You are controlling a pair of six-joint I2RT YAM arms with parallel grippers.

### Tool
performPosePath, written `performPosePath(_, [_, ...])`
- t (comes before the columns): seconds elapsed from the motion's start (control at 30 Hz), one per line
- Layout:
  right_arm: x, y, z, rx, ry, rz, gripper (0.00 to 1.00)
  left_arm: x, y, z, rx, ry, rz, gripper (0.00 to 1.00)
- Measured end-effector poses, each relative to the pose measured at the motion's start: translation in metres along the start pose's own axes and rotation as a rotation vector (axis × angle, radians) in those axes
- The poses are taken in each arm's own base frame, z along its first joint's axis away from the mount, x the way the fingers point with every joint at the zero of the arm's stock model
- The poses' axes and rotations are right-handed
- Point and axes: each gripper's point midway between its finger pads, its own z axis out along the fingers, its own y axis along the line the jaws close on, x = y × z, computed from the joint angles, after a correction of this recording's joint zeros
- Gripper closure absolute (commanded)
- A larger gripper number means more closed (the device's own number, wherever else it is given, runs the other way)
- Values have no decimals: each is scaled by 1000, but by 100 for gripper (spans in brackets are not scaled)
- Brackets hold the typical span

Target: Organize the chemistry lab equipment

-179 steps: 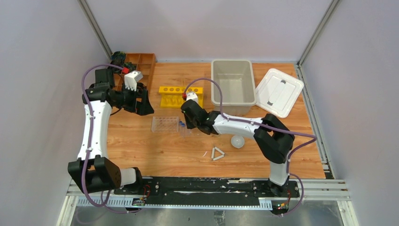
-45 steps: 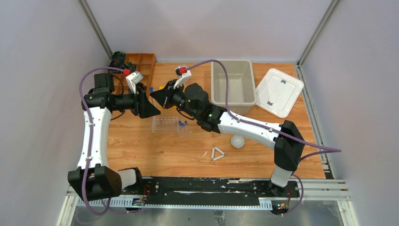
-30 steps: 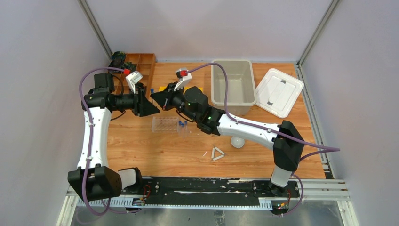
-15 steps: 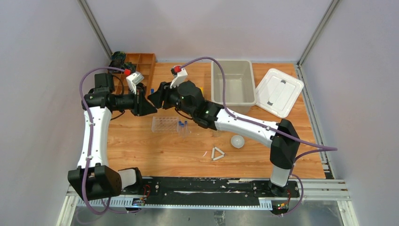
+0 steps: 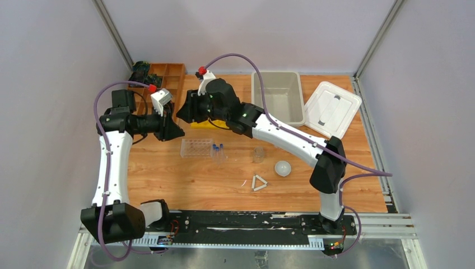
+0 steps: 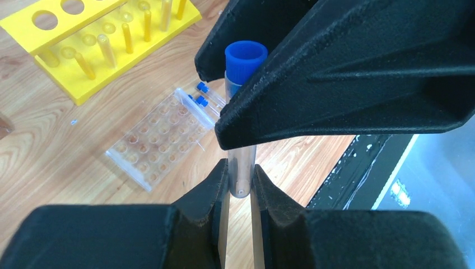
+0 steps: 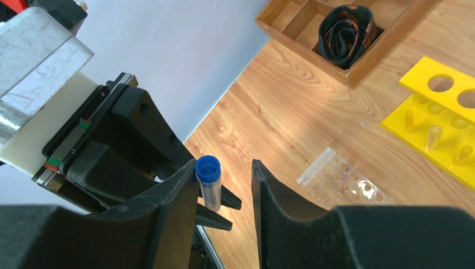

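Note:
A small clear tube with a blue cap (image 6: 241, 162) stands upright between the pads of my left gripper (image 6: 241, 175), which is shut on its lower end. My right gripper (image 7: 224, 168) is open around the tube's cap (image 7: 208, 168), with one finger right beside the cap and the other well apart. In the top view the two grippers meet left of the yellow rack, the left (image 5: 178, 132) below the right (image 5: 182, 115). The clear tube rack (image 5: 197, 147) lies flat on the table with three blue-capped tubes (image 5: 217, 148) by its right end. The beaker (image 5: 257, 154), white dish (image 5: 283, 168) and white triangle (image 5: 259, 182) lie further right.
A yellow rack (image 5: 204, 124) stands behind the grippers, partly hidden by the right arm. A wooden compartment tray (image 5: 168, 75) with black objects is at the back left. A grey bin (image 5: 277, 103) and its white lid (image 5: 331, 109) stand at the back right.
The right gripper has opened off the tube and drawn back toward the rear of the table. The left gripper has closed on the tube's lower end and holds it alone.

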Motion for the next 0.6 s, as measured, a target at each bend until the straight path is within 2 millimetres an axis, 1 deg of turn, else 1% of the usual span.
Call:
performPosePath(0.13, [5, 2, 1, -17, 34, 0, 69, 4, 1, 1, -3, 8, 0, 95])
performPosePath(0.23, [7, 4, 3, -33, 52, -1, 74, 5, 2, 1, -6, 12, 0, 96])
performPosePath(0.3, [9, 4, 4, -38, 61, -3, 80, 6, 2, 2, -6, 14, -2, 93])
performPosePath(0.33, [9, 4, 5, -42, 66, -5, 84, 7, 3, 2, -7, 16, -3, 86])
performPosePath(0.4, [10, 4, 5, -47, 74, -9, 92, 9, 3, 2, -8, 19, -5, 54])
performPosePath(0.43, [10, 4, 6, -49, 75, -13, 96, 9, 4, 2, -10, 21, -4, 34])
performPosePath(0.47, [11, 4, 6, -49, 77, -18, 98, 9, 4, 2, -12, 21, -2, 19])
performPosePath(0.5, [11, 2, 6, -44, 78, -25, 100, 10, 4, 2, -16, 23, -8, 9])
performPosePath(0.53, [11, -1, 6, -38, 79, -34, 100, 10, 5, 2, -21, 26, -11, 2])
performPosePath(0.6, [9, -10, 6, -14, 72, -57, 100, 11, 8, 1, -38, 37, -28, 0])
